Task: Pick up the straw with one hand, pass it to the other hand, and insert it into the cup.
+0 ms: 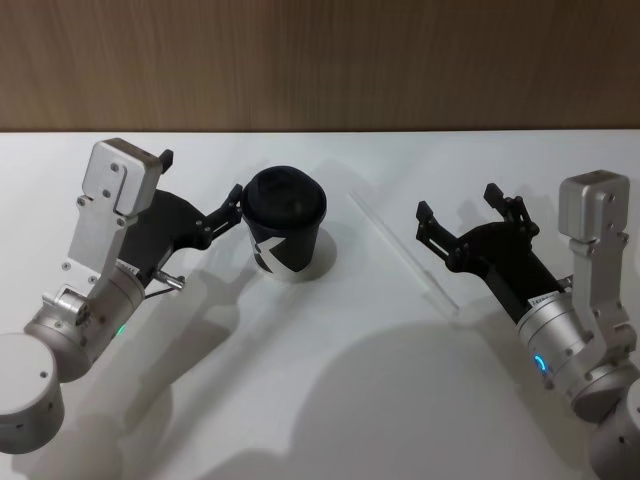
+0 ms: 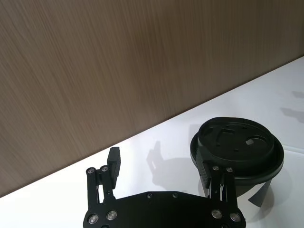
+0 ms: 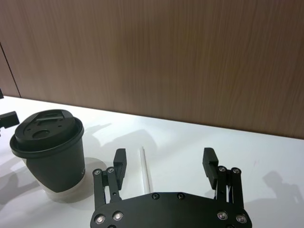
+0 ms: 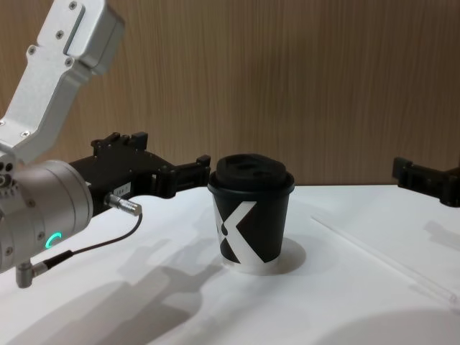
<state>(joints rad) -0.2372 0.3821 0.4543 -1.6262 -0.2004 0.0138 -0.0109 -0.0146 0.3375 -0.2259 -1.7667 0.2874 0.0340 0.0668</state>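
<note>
Left pincer (image 1: 202,177) open beside cup (image 1: 285,225); right pincer (image 1: 457,200) open nr straw (image 1: 402,253), flat on table (image 1: 320,400).

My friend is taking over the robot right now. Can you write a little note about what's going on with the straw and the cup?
The left gripper is open and empty, with one finger right beside the cup; whether it touches is unclear.
The right gripper is open and empty, facing the straw without touching it.
The straw lies flat on the table, to the right of the cup.
The cup stands upright with its lid on.
Done: nothing yet.
Left: pick up the straw, pass it across, put it in the cup.
</note>
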